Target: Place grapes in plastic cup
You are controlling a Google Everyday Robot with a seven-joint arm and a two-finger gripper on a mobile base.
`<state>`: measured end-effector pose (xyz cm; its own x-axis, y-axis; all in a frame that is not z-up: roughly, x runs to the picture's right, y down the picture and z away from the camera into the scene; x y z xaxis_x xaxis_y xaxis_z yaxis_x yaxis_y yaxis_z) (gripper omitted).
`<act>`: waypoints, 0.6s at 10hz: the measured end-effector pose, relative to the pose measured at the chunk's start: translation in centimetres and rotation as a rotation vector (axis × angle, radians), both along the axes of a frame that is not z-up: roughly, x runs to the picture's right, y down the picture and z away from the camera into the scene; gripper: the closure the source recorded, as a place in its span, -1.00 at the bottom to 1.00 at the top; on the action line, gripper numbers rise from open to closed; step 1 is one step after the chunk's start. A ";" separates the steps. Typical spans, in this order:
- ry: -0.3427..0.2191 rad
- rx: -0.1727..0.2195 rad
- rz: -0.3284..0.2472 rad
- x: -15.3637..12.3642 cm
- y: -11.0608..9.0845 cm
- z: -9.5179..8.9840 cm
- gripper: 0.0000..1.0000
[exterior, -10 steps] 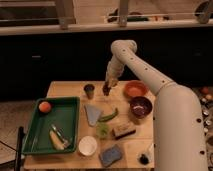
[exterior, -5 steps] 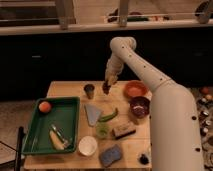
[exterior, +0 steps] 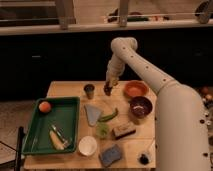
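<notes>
Little is changing since the earlier frames: the arm is still reaching over the far side of the counter point(exterior: 70, 89), and the end effector point(exterior: 108, 90) is staying at the same spot, just right of the dark grey metal cup point(exterior: 89, 90) and left of the orange bowl point(exterior: 135, 89). A dark clump is sitting at the end effector's tip, which looks like the grapes point(exterior: 107, 91), so it appears to be gripping them above the counter, though the fingers themselves are blending into the dark shape. The plastic cup point(exterior: 102, 131), pale green, is standing well apart from the grapes, nearer the front of the counter, just below the long green vegetable point(exterior: 108, 116) and beside the brown block point(exterior: 124, 131). A dark red bowl point(exterior: 140, 107) is sitting right of the vegetable. The white cup point(exterior: 87, 145) is resting near the front edge, next to the blue sponge point(exterior: 110, 154). The green tray point(exterior: 37, 125) is holding an orange fruit point(exterior: 45, 106) in its far corner.
</notes>
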<state>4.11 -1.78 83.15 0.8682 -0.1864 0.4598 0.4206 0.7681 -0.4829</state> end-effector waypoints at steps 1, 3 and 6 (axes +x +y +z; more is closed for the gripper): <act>-0.012 0.002 -0.017 0.2 1.1 -1.0 0.95; -0.046 0.004 -0.070 0.4 3.2 -3.2 0.95; -0.093 -0.002 -0.154 -0.4 5.1 -4.9 0.95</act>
<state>3.67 3.32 78.29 0.7832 -0.3126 0.5374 0.5760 0.6902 -0.4379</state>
